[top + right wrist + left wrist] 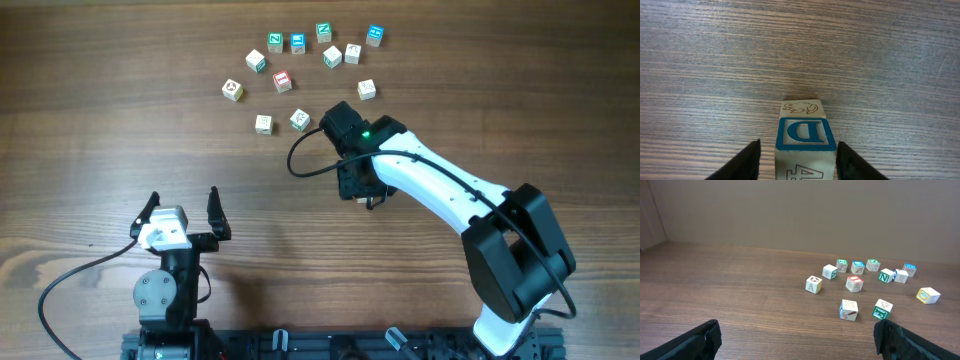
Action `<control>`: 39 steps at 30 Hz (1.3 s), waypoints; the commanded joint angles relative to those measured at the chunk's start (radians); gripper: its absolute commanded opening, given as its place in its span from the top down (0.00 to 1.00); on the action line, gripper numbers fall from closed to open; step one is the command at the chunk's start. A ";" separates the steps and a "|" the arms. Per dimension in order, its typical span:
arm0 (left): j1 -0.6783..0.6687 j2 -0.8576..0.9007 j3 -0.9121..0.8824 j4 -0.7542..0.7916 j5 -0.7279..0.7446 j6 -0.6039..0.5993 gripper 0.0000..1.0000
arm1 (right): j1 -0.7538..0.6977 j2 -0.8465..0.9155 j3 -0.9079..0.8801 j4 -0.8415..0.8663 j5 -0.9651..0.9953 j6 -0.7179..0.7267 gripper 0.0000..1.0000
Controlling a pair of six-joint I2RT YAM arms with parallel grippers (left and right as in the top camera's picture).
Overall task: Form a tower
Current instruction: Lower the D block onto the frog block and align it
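Observation:
In the right wrist view the tower is a short stack of pale wooden cubes. The upper cube (805,134) has a blue D on its side and a dark-outlined 4 on top. It rests on a cube with a frog drawing (800,107). My right gripper (799,145) straddles the upper cube and is open: the left finger (747,160) stands clear of it and the right finger (852,162) is close beside it. From overhead the right gripper (360,185) covers the stack. My left gripper (182,205) is open near the front, holding nothing (797,330).
Several loose letter cubes (300,60) with green, blue and red faces lie scattered at the back of the wooden table (120,120). The nearest ones (849,309) are ahead and to the right of the left gripper. A black cable (300,160) loops beside the right wrist.

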 commanded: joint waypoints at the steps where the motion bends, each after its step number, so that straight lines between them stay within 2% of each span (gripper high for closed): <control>1: 0.006 -0.005 -0.003 0.000 -0.013 0.019 0.00 | -0.002 -0.001 -0.007 0.001 -0.008 -0.031 0.63; 7: 0.006 -0.005 -0.003 0.000 -0.013 0.019 0.00 | -0.003 -0.001 -0.007 -0.002 -0.008 -0.056 0.62; 10: 0.006 -0.005 -0.003 0.000 -0.013 0.019 0.00 | -0.003 -0.001 -0.007 -0.001 -0.008 -0.056 0.51; 12: 0.006 -0.005 -0.003 0.000 -0.013 0.019 0.00 | -0.003 -0.001 -0.007 -0.001 -0.008 -0.056 0.38; 16: 0.006 -0.005 -0.003 0.000 -0.013 0.019 0.00 | -0.003 -0.001 -0.007 -0.006 -0.008 -0.057 0.39; 20: 0.006 -0.005 -0.003 0.000 -0.013 0.019 0.00 | -0.003 -0.001 -0.007 -0.018 -0.008 -0.082 0.16; 22: 0.006 -0.005 -0.003 0.000 -0.013 0.019 0.00 | -0.003 -0.001 -0.011 -0.010 0.011 -0.082 0.17; 25: 0.006 -0.005 -0.003 0.000 -0.013 0.019 0.00 | -0.002 -0.001 -0.014 0.005 0.044 -0.082 0.25; 27: 0.006 -0.005 -0.003 0.000 -0.013 0.019 0.00 | -0.002 -0.001 -0.017 0.010 0.045 -0.082 0.28; 32: 0.006 -0.005 -0.003 0.000 -0.013 0.019 0.00 | -0.002 -0.001 -0.093 0.102 0.044 -0.096 0.29; 33: 0.006 -0.005 -0.003 0.000 -0.013 0.019 0.00 | -0.002 -0.001 -0.094 0.116 0.045 -0.114 0.32; 36: 0.006 -0.005 -0.003 0.000 -0.013 0.019 0.00 | -0.002 -0.001 -0.095 0.122 0.044 -0.131 0.48; 39: 0.006 -0.005 -0.003 0.000 -0.013 0.019 0.00 | -0.002 -0.001 -0.095 0.123 0.032 -0.130 0.48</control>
